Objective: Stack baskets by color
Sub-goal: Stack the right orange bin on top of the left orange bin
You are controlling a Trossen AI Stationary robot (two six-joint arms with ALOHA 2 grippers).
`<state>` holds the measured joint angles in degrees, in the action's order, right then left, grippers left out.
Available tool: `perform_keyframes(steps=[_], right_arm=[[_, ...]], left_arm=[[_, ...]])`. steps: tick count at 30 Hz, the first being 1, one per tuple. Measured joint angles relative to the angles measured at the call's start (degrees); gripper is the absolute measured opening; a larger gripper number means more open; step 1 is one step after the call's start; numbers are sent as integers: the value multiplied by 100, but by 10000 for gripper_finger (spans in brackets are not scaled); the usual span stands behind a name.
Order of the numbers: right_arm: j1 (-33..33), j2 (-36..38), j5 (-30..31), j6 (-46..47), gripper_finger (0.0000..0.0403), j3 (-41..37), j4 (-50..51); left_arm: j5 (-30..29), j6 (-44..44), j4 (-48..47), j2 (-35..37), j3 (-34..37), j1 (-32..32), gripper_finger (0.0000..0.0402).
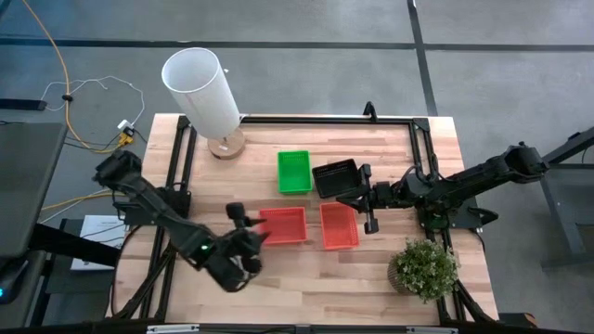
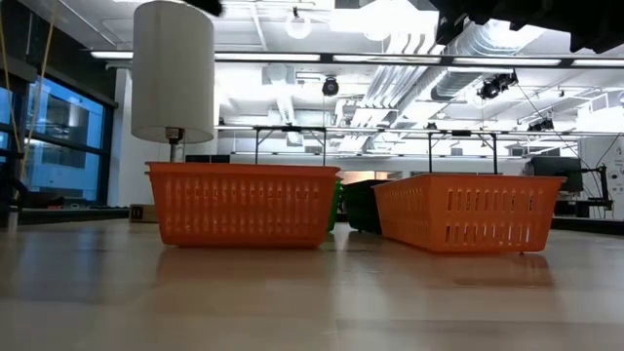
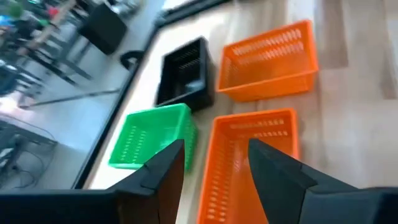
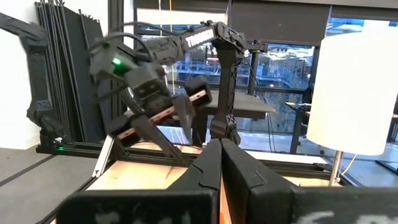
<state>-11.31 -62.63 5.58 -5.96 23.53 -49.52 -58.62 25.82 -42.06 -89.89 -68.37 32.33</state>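
Observation:
Four baskets rest on their bases on the wooden table. A green basket [image 1: 294, 172] and a black basket [image 1: 336, 178] are on the far side. Two red baskets [image 1: 283, 224] [image 1: 339, 225] lie nearer the front. My left gripper [image 1: 252, 232] hovers open just left of the left red basket [image 3: 255, 162], raised above it, with nothing between its fingers [image 3: 168, 162]. My right gripper [image 1: 364, 199] is shut and empty, held up in the air near the black basket's right end and the right red basket [image 3: 270, 59].
A tall white cylinder [image 1: 200, 83] stands at the table's far left. A small potted plant [image 1: 424, 269] sits at the near right corner. A black frame rail [image 1: 325, 119] runs along the far edge. Bare wood lies along the front of the table [image 1: 306, 278].

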Motion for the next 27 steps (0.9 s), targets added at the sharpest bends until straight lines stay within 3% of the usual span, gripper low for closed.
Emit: perform_keyframes(steps=[3, 6, 10, 14, 18, 23, 27], right_arm=[[0, 0, -4, -4, 0, 0, -1], [2, 0, -2, -37, 0, 0, -61], [2, 0, 1, -165, 0, 0, -237], [2, 0, 1, -190, 0, 0, -259], [2, 0, 1, -193, 0, 0, -172], [2, 0, 1, -201, 0, 0, -65], [2, 0, 3, -370, 0, 0, -83]], left_arm=[[-116, 376, 318, 544, 738, 122, 162], [427, 395, 1032, 1234, 1523, -21, 161], [1697, -912, 2971, 2130, 2583, -550, 158], [3211, -2471, 5274, 2745, 3506, -1491, 158], [4191, -3011, 6937, 3120, 4234, -2506, 158], [5432, -2634, 7639, 3677, 4936, -3336, 158], [5866, -2266, 7629, 4369, 5471, -3501, 158]])
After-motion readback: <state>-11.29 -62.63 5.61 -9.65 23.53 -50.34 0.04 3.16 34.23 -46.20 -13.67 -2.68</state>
